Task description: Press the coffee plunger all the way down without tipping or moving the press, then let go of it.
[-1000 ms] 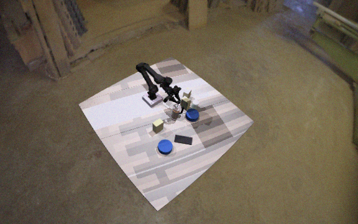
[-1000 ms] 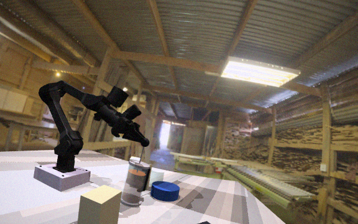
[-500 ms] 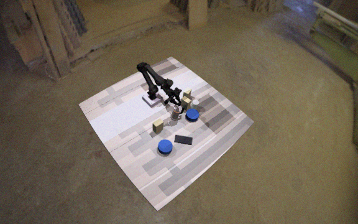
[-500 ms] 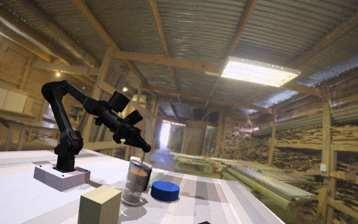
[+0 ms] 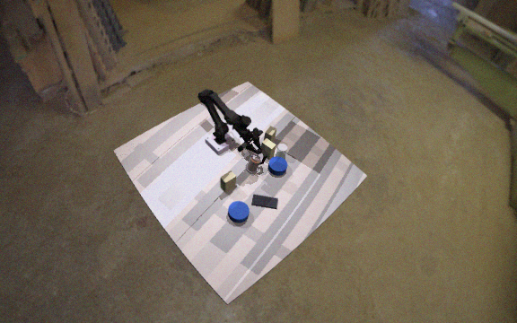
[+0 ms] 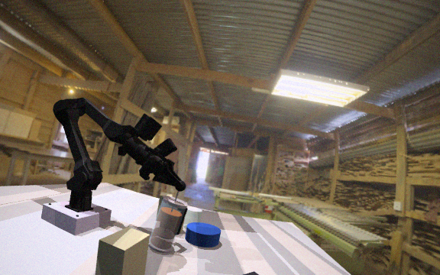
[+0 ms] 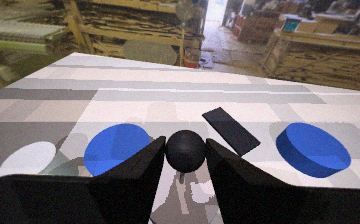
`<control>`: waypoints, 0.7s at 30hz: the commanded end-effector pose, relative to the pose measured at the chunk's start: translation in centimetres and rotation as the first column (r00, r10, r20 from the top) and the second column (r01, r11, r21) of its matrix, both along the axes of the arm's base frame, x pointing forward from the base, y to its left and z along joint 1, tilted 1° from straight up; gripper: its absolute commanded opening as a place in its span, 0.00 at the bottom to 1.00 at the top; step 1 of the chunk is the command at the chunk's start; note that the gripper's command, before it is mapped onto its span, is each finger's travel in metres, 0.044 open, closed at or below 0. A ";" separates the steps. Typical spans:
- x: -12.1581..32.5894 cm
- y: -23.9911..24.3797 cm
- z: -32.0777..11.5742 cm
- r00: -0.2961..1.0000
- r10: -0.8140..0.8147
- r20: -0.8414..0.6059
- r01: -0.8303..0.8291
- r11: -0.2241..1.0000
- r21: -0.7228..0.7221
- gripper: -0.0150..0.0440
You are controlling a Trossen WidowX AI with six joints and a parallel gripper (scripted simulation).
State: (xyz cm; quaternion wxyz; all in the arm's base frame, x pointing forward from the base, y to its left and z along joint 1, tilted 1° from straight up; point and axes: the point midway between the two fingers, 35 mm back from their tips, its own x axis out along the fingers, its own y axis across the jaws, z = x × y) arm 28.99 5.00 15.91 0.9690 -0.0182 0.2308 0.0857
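The coffee press (image 5: 253,168) (image 6: 163,231), a clear glass cylinder with a dark handle, stands upright on the table (image 5: 187,179) (image 6: 6,229). An orange-brown disc (image 6: 171,212) shows inside its upper part, below the lid. A short length of thin plunger rod (image 6: 176,196) (image 7: 182,177) stands above the lid, with a round black knob (image 7: 185,156) on top. My gripper (image 6: 180,186) (image 7: 185,142) is shut on this knob from both sides, a little above the lid. The arm reaches down at a slant. In the top view the fingers partly hide the top of the press.
A blue disc (image 5: 277,164) (image 6: 203,234) (image 7: 116,150) and a whitish cylinder (image 5: 282,149) (image 7: 28,159) stand near the press. Cream blocks (image 5: 268,148) (image 5: 228,182) (image 6: 122,252) stand on either side. A black slab (image 5: 265,201) (image 7: 231,131) and another blue disc (image 5: 239,211) (image 7: 317,150) lie farther out.
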 end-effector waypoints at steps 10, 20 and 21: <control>0.0 0.0 -1.6 0.998 -0.004 -0.060 0.003 1.000 -0.004 0.47; 0.2 0.0 -1.6 0.998 -0.004 -0.060 0.003 1.000 -0.004 0.47; 0.2 0.1 -1.6 0.998 -0.004 -0.060 0.003 1.000 -0.004 0.47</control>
